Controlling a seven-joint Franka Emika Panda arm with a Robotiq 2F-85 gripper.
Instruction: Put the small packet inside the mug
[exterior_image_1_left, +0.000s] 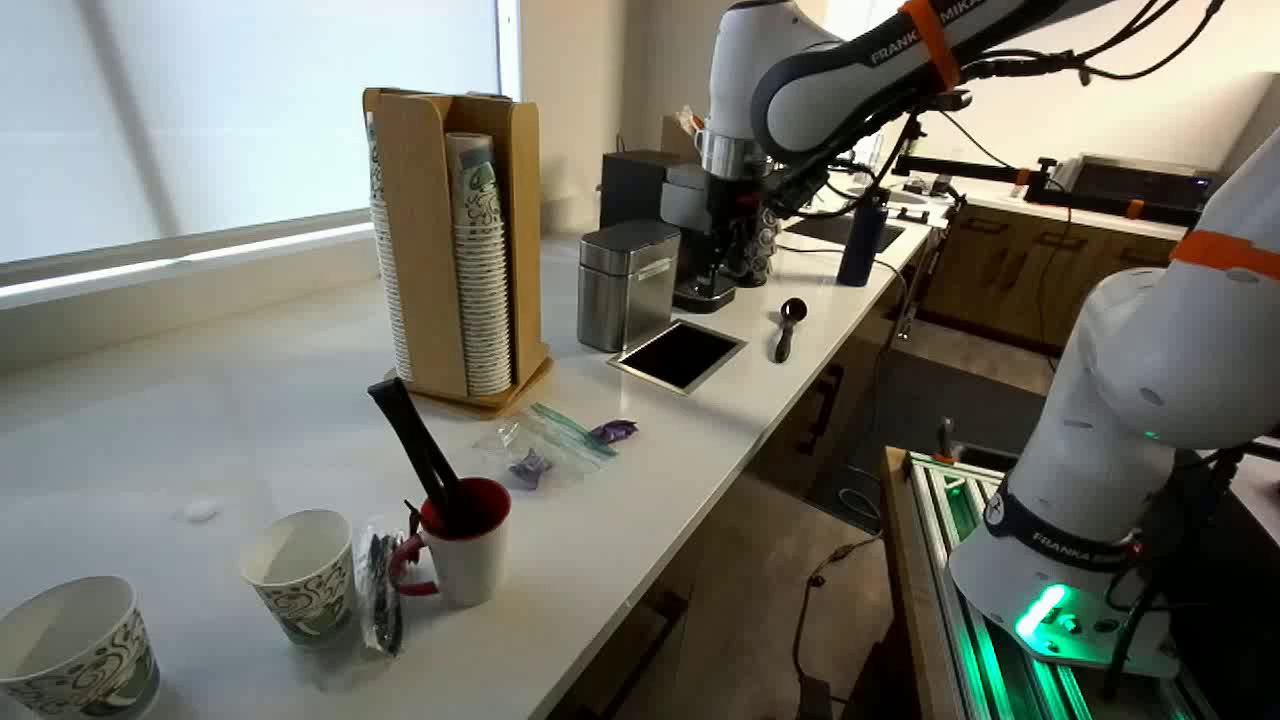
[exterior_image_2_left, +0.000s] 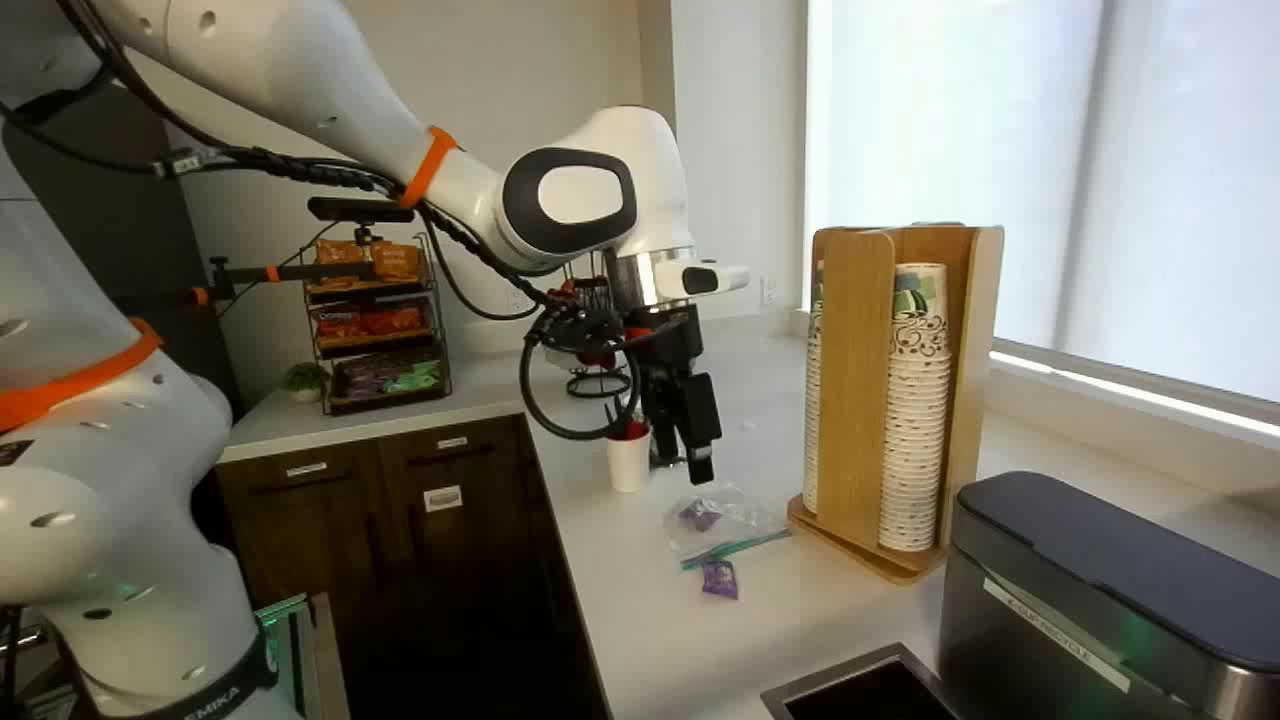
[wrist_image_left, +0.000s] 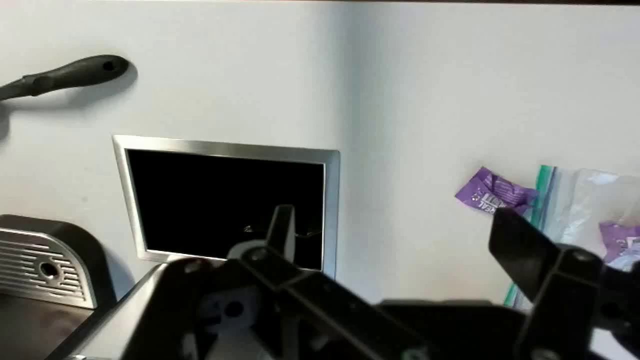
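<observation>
A small purple packet (exterior_image_1_left: 613, 431) lies on the white counter at the green seal of a clear zip bag (exterior_image_1_left: 575, 445). It also shows in an exterior view (exterior_image_2_left: 719, 578) and in the wrist view (wrist_image_left: 495, 192). Another purple packet (exterior_image_1_left: 530, 468) is inside the bag. The whitish mug (exterior_image_1_left: 475, 570) with maroon inside and handle stands upright beyond the bag, with black long-handled items sticking out; it also shows in an exterior view (exterior_image_2_left: 628, 462). My gripper (wrist_image_left: 395, 225) is open and empty above the counter, its right finger overlapping the packet's lower edge in the wrist view.
A steel-framed opening (wrist_image_left: 225, 145) is set in the counter beside a steel box (exterior_image_1_left: 628, 290). A wooden cup holder (exterior_image_1_left: 425, 250) stands behind the bag. Two patterned paper cups (exterior_image_1_left: 300, 575) and a clear-wrapped dark bundle (exterior_image_1_left: 380, 590) are near the mug. A black scoop (exterior_image_1_left: 790, 315) lies farther off.
</observation>
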